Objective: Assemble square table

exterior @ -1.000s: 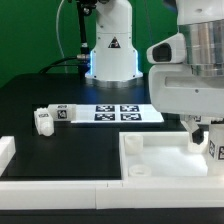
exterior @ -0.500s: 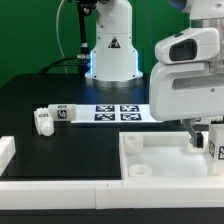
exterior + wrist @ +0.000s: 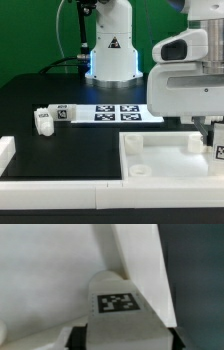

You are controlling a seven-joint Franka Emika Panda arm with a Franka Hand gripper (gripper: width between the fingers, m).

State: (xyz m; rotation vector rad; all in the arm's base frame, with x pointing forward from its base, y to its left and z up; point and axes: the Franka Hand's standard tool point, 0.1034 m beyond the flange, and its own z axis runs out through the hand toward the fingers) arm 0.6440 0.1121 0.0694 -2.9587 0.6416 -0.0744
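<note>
Short chunky white plastic leg with a black-and-white square tag sits inside the white plastic square slab with raised rim. It is at the slab's near corner on the exterior view's right, with its tip touching or just beside the rim. It is upright. The two-finger gripper is down on it. Dark fingers hug both flanks of the leg with no gap visible in the wrist view, so it reads as clamped on the leg.

Step in hand, as I judge it: turning this leg into its round corner socket at the slab's near side.

To do it well:
- Squeeze centred and square, tag side free, so the leg does not tilt.
- Keep the leg down in its socket while turning it, because the rim is right there and dragging could catch it or shove the slab.
- Keep the leg upright in the socket and turn it in without side load.

Two more white tagged legs lie on the black table, well apart from the slab on the exterior view's left. The marker board lies beyond the slab's far rim. A long plain white bar runs beside the slab's near edge.
</note>
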